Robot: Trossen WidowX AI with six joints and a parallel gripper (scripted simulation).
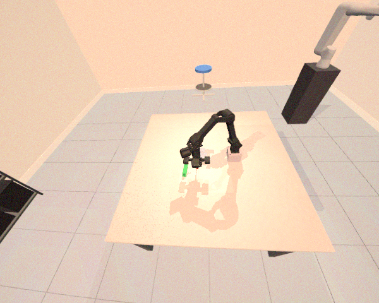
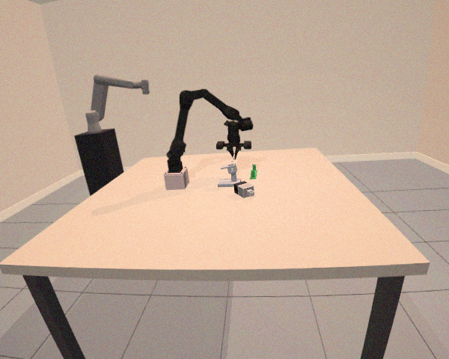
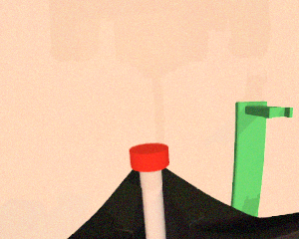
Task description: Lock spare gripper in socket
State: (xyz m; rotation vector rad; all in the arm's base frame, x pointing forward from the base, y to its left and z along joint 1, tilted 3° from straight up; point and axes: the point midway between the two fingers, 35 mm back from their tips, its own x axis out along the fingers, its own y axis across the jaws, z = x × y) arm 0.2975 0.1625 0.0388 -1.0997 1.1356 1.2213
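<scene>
Snugly shut, above the counter

Well, from the top, my jaws, the gripper (image 1: 196, 164) (image 2: 233, 157) (image 3: 148, 171), hang over the counter (image 1: 254, 211) (image 2: 232, 232), nearer its left edge than its right. The green bracket (image 1: 184, 170) (image 2: 253, 171) (image 3: 249, 159) lies just beside me, on the side of that left edge. My arm (image 1: 209, 127) (image 2: 181, 123) arches from its pale base block (image 1: 234, 157) (image 2: 175, 181), which sits closer to the right edge. What lies under my wrist is too hidden to tell apart.

From the exterior, I point downward above the mount (image 2: 232, 170), whose foot rests on the counter well back from the near edge. The spare gripper (image 2: 245, 189) lies on its side, undocked, just beside the mount towards that near edge. The bracket stands beyond it, further towards the right edge. The lock pin (image 2: 234, 153) (image 3: 151, 191) is tiny here, and I cannot tell exactly where its lower end stops.

From the wrist, I am nearly closed, gripping that pin by its pale shaft, its red cap sticking out past my fingertips. The bracket shows off to one side, apart from the pin.
</scene>
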